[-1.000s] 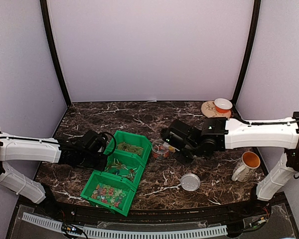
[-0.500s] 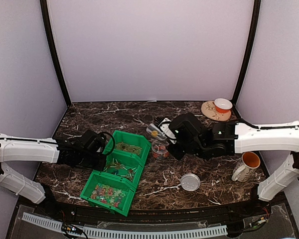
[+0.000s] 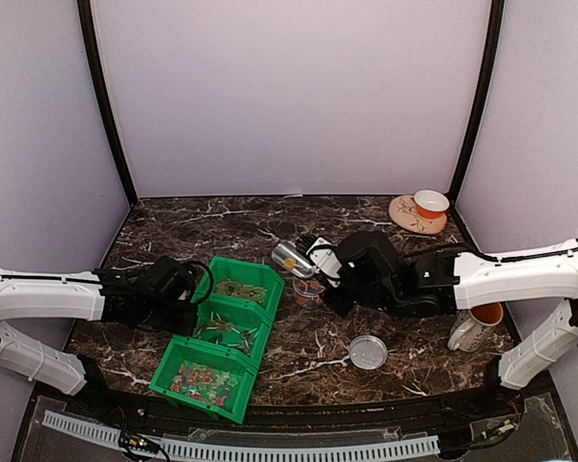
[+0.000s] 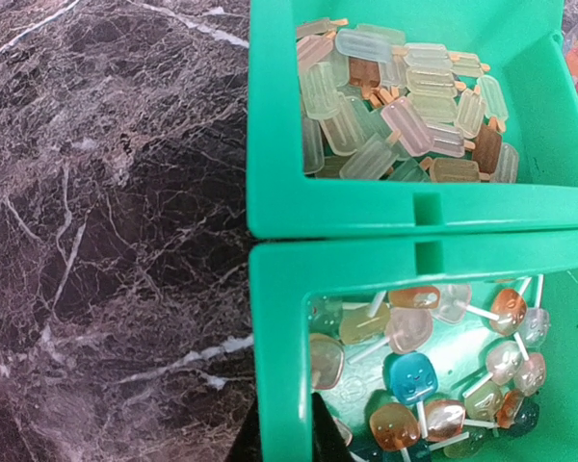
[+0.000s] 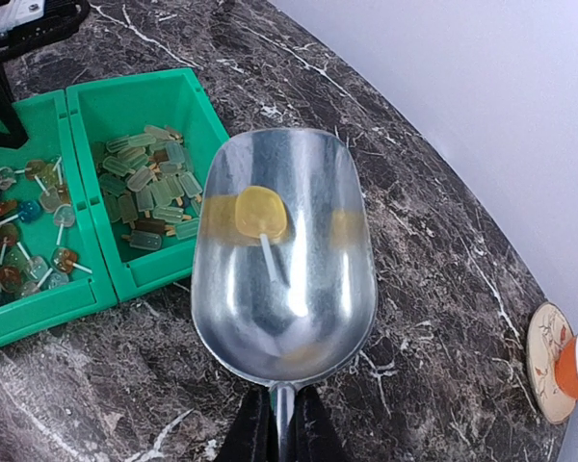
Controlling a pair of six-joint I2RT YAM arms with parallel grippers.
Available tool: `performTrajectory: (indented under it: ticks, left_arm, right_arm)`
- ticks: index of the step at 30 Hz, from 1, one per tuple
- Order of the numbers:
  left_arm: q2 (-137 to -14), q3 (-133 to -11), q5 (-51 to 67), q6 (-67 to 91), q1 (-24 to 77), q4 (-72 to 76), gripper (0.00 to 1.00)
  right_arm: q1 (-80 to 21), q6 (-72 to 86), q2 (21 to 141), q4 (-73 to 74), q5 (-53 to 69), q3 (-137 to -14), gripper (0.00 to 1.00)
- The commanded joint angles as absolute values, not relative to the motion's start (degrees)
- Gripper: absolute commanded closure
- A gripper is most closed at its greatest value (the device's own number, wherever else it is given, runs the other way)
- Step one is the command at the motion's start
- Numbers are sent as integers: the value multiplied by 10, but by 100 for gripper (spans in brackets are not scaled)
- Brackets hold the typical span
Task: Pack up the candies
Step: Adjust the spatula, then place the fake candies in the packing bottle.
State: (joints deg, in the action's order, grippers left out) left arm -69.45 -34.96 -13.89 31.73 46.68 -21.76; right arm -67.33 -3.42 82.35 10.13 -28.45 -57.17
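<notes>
Low in the right wrist view, your right gripper [image 5: 281, 425] is pinched tight on the thin handle of a metal scoop [image 5: 284, 298]. This view lets you see more clearly into the bowl. One yellow lollipop [image 5: 261, 214] lies there, its stick pointing toward the handle. Overhead, the scoop is just a small shiny shape at centre frame, up and to the left of a small clear jar [image 3: 308, 292] holding red and orange pieces. That jar does not show in the wrist view.

At the bottom edge of the left wrist view, your left gripper [image 4: 281, 438] has its dark fingers clamped on the left wall of the middle bin [image 4: 347, 269], one outside and one inside. This bin holds orange, blue and pale lollipops. The far bin [image 4: 270, 115], touching it above, holds pale popsicle-shaped sweets.

Only the overhead camera shows the near bin [image 3: 200, 402] at lower left, and in it the candies [image 3: 207, 375], a tiny red, green and orange mix. They are well apart from the scoop.

On the dark marble table [image 3: 270, 221], a grey lid [image 3: 368, 351] lies flat below the right arm. A mug [image 3: 479, 325] at the right is partly hidden behind that arm. An orange-and-white cup [image 3: 431, 203] rests on a round coaster [image 3: 405, 214] at the upper right.
</notes>
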Motion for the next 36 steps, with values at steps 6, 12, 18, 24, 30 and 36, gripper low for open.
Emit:
performTrajectory:
  ticks: [6,12,18,24,30,36]
  left_arm:
    - [-662,-333,-121,334,469,-237,100]
    - [-660,-334,-120,335,469,-242,100]
    - [-661,-340,-123,332,470,-243,100]
    - [-669,-346,-124,326,469,-234,100]
    - [-684,-350,-115,322,469,-227,100]
    - [-682,-351,-114,322,470,-227,99]
  right_arm:
    - [-679,-61,793,-11,-255,-530,100]
    - [-681,-67,792,-22,-251,-526,100]
    - [-681,-61,793,56,-286,-546,100]
    - [-681,-23,798,224,-336,-578,100]
    - [-679,4,804,336,-352,-600,100]
    - [-675,5,866,422,-364,-654,100]
